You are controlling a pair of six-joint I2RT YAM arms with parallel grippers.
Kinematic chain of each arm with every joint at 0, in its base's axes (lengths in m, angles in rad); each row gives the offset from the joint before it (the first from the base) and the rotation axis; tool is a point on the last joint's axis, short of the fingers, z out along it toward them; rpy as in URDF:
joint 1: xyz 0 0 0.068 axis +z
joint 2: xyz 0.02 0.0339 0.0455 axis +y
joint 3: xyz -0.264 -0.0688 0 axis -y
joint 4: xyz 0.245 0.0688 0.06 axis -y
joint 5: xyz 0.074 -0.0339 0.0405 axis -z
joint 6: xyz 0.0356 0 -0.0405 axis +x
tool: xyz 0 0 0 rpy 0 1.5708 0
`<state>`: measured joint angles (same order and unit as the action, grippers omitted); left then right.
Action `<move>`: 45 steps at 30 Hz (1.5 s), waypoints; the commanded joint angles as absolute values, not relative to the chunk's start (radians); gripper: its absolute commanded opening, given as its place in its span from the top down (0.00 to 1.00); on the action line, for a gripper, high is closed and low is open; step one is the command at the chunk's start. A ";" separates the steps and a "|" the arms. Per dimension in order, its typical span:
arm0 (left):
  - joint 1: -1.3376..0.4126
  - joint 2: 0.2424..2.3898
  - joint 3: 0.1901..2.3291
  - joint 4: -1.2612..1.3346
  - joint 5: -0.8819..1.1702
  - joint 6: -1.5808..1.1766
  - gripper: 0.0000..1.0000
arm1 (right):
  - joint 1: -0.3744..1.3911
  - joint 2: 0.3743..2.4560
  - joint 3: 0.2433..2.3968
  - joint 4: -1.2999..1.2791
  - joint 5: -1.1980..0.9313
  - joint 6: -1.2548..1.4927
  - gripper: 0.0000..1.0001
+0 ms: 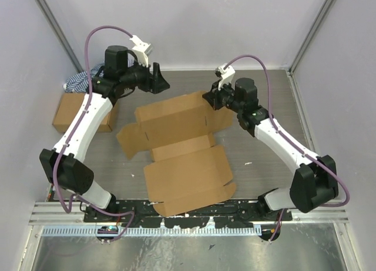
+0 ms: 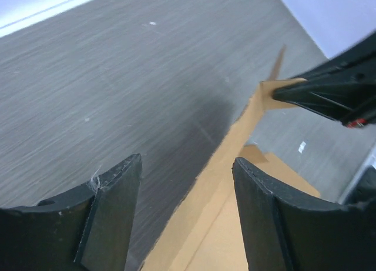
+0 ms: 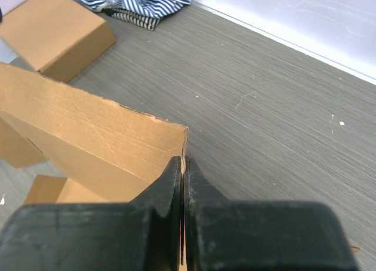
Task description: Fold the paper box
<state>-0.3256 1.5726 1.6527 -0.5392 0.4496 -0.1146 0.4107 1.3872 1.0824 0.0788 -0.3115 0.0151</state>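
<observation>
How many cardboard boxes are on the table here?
2. The paper box lies mostly open at the centre of the table, its far right corner pinched by the right gripper. A sealed carton sits far left beside the striped cloth, partly hidden by the left arm.

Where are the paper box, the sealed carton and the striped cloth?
paper box (image 1: 188, 177): top view, near flat panel.
sealed carton (image 1: 67, 115): top view, top face.
striped cloth (image 3: 141, 3): right wrist view, bunched folds.
</observation>
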 commanded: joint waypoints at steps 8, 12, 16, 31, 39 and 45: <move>-0.328 1.581 1.546 -0.563 0.896 -0.032 0.31 | 0.418 1.269 1.042 0.092 -0.460 -0.049 0.97; -0.328 1.569 1.507 -0.589 0.863 -0.022 0.31 | 0.419 1.260 1.043 0.077 -0.457 -0.048 0.97; -0.339 1.548 1.470 -0.615 0.826 -0.005 0.33 | 0.419 1.277 1.064 0.046 -0.449 -0.038 0.97; -0.517 1.551 1.504 -0.813 0.373 0.125 0.74 | 0.419 1.352 1.143 -0.063 -0.349 0.019 0.77; -0.563 1.534 1.528 -0.821 0.141 0.145 0.91 | 0.415 1.349 1.199 -0.114 -0.147 0.079 0.64; -0.658 1.478 1.508 -0.813 -0.075 0.204 0.96 | 0.331 1.368 1.226 -0.090 0.059 0.163 0.61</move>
<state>-0.5949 1.5536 1.4906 -0.8173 0.1097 0.1467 0.3965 1.3663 1.1614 -0.1341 -0.1234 0.0864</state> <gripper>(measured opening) 0.064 0.391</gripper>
